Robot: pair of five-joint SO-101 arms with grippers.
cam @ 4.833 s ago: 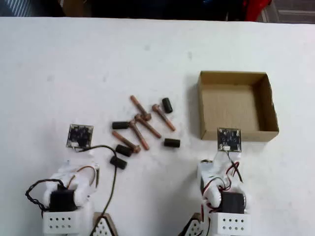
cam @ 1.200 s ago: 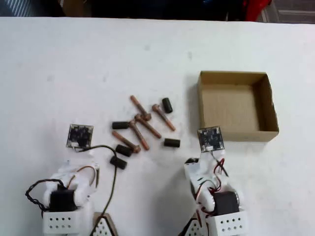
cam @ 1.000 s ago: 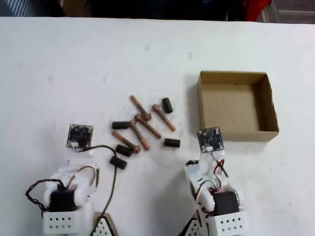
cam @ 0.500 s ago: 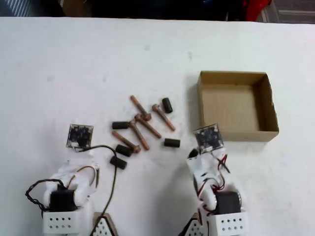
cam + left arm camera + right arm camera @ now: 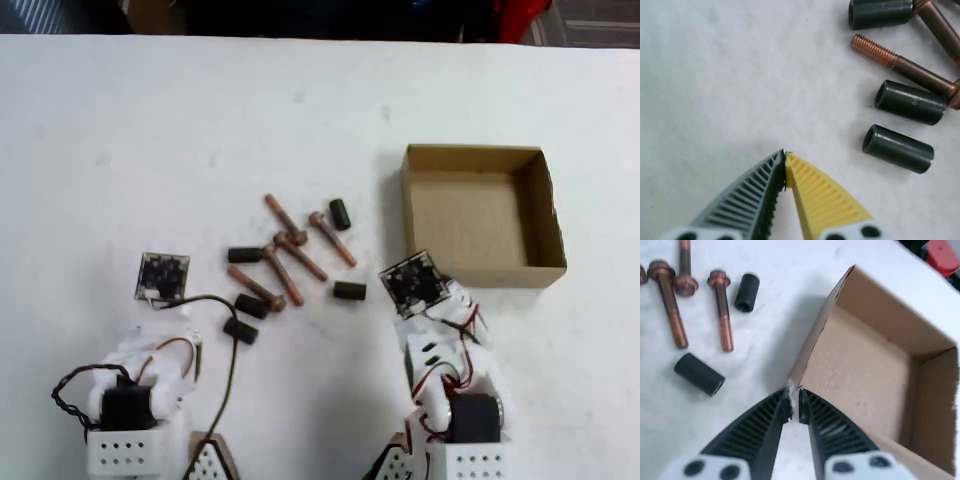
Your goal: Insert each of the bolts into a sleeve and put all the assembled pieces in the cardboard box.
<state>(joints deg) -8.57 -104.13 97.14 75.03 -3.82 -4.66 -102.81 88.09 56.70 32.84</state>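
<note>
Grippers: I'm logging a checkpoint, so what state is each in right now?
Grey-and-yellow left gripper: shut, holding nothing.
Black right gripper: shut, holding nothing.

White table (image 5: 150,100) with scattered copper bolts (image 5: 300,256), black sleeves (image 5: 349,291), open cardboard box (image 5: 475,151)

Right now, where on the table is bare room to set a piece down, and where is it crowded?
Bare: the table's far half, beyond the bolts and the cardboard box, and its left part, beside the sleeves. The box's floor is free. Crowded: the middle, where bolts and sleeves lie close together; only a narrow strip parts them from the box.
</note>
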